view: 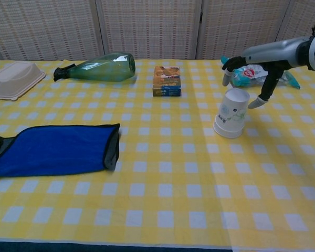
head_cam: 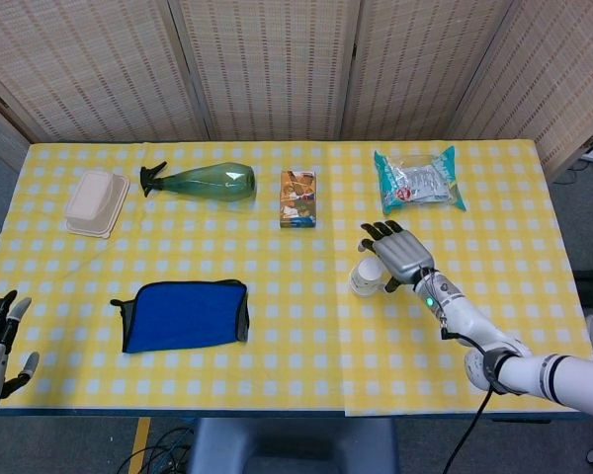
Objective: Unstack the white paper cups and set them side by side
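The table is covered by a smooth, matt checked cloth (head_cam: pixel 277 326). The cups (view: pixel 231 113) are of white paper, matt, with a small print on the side. The right hand (head_cam: pixel 398 256) is cased in grey metal-like shells with a dull sheen, and its thumb and index fingertips (head_cam: pixel 374 231) are pale grey. A glossy, clear green plastic is seen in the bottle (head_cam: pixel 213 181). The blue cloth (head_cam: pixel 185 314) looks soft and matt, edged with dark trim. The pouch (head_cam: pixel 418 182) is of shiny, crinkled foil. The box (head_cam: pixel 297 197) is of printed card, and the container (head_cam: pixel 96 200) of matt off-white foam or plastic. Woven, rough-textured panels (head_cam: pixel 267 69) stand behind.
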`<state>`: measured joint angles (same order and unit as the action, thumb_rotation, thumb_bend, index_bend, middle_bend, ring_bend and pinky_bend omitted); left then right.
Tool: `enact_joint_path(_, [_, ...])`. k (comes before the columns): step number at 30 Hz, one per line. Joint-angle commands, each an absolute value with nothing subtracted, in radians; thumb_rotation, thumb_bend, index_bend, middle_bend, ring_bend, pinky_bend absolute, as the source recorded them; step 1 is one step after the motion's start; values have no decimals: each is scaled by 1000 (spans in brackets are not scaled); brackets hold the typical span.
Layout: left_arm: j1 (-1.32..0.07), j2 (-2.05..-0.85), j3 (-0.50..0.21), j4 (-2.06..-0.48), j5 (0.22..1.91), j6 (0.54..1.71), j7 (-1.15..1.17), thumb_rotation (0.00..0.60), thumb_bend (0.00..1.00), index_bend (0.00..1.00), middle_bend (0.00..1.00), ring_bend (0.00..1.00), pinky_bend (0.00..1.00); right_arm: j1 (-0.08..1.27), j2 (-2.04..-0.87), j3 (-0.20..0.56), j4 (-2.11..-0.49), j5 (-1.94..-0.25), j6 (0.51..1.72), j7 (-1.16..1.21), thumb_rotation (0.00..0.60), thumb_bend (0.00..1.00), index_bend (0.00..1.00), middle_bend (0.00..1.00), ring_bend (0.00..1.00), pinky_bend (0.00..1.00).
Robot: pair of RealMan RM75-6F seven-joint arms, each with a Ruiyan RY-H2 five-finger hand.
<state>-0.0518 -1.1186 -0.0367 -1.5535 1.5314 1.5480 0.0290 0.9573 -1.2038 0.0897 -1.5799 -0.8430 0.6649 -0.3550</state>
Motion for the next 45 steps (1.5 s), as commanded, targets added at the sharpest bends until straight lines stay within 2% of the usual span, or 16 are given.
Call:
enact_joint_path(1, [-52, -1119, -36, -1553, 1532, 1549, 28, 600, 382, 19, 0, 29, 291, 960, -1211, 87, -1573, -843, 667, -352, 600, 195, 266, 0, 0, 0])
enact_joint_path(6, [-52, -1119, -37, -1549, 1536, 1552, 23, 600, 382, 18, 0, 29, 291, 964, -1230, 86, -1556, -844, 674, -348, 600, 195, 328, 0, 0, 0])
enact_joint_path(24, [-52, -1122, -33, -1535, 1549, 1560, 4, 600, 382, 0, 0, 29, 291, 964, -1252, 100, -1547, -864, 719, -329, 600, 204, 441, 0, 0, 0])
enact_joint_path(33, [-51, -1125, -29, -1535, 1560, 1564, 3, 600, 382, 0, 0, 29, 291, 967, -1185, 138, -1626, -868, 750, -319, 600, 203, 453, 0, 0, 0])
enact_joint_path(45, [-46, -1124, -27, -1545, 1563, 1573, 6, 600, 382, 0, 0, 29, 291, 1022, -1061, 214, -1819, -839, 783, -359, 600, 204, 453, 0, 0, 0])
